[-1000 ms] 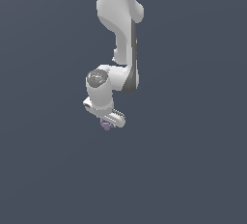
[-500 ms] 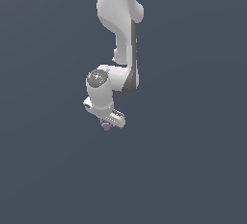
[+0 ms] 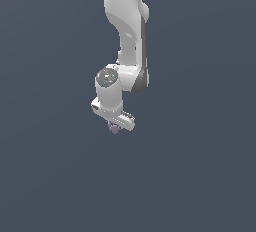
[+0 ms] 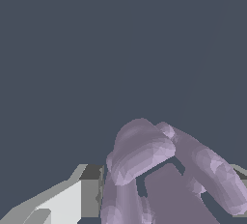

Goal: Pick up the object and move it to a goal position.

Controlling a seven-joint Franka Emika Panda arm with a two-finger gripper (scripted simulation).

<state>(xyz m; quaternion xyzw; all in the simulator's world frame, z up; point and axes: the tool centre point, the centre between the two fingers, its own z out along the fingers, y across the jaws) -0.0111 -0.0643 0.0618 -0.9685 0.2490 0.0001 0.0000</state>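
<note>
**A:** What do we see in the exterior view?

**B:** We see a white robot arm (image 3: 127, 31) reaching down from the top edge against a plain dark grey-blue background. We cannot make out a table edge or any surface line, only that flat colour everywhere. The arm bends at a rounded joint with a grey cap, and below it sits the claw (image 3: 116, 125), pointing downward.

**A:** And the object, where is it?

**B:** The object (image 3: 114, 129) is a tiny pale purple lump poking out just under the claw, touching it. It is much smaller than the claw. Most of it is hidden by the white body above it.

**A:** Does the wrist view tell us more?

**B:** Yes. There the object (image 4: 159, 170) fills the lower part of the picture, close to the camera. It is knobbly, made of rounded purple lobes that curve around a darker hollow. One pale grey finger (image 4: 72, 196) shows on one side of it, pressed against the purple surface, and a sliver of the other finger shows on the far side.

**A:** So how does the claw stand?

**B:** We see it clamped on the object, one finger on each side. Behind the object there is only the same dark grey-blue.
</note>
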